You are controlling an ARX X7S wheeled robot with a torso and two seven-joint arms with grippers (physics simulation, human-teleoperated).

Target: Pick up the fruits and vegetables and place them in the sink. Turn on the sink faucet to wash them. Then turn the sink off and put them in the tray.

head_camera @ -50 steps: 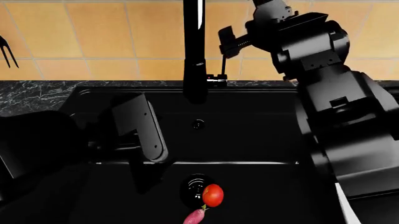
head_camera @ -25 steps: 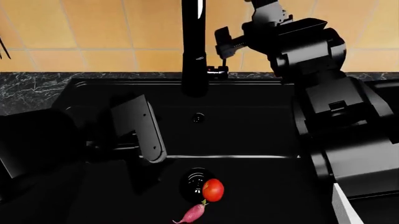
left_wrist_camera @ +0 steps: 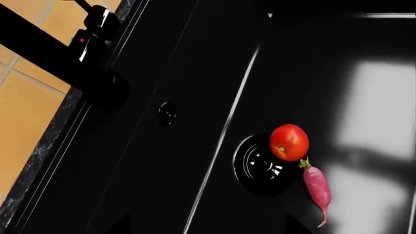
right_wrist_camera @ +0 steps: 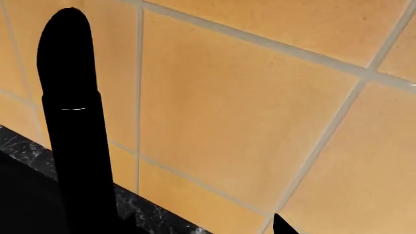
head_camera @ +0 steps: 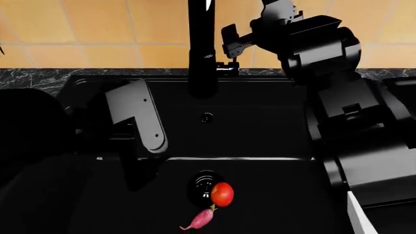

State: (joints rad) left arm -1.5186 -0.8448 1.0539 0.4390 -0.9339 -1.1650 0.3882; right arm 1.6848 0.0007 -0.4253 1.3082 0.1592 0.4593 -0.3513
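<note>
Right tool [head_camera: 229, 48], its jaws apart, sits high beside the faucet [head_camera: 202, 48] with the thin lever [head_camera: 226, 69] just below it, far nearer than the left tool, while tomato [head_camera: 222, 194] and radish [head_camera: 201, 219] lie by the sink [head_camera: 273, 136] drain.

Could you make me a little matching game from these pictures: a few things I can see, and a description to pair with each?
Things:
1. tomato
2. radish
3. sink faucet
4. right gripper

Descriptions:
A. tall black tube at the sink's back edge
B. pink, with a green stem
C. round, red, beside the drain
D. raised beside the faucet, before the tiled wall

Pairs: 1-C, 2-B, 3-A, 4-D
</note>
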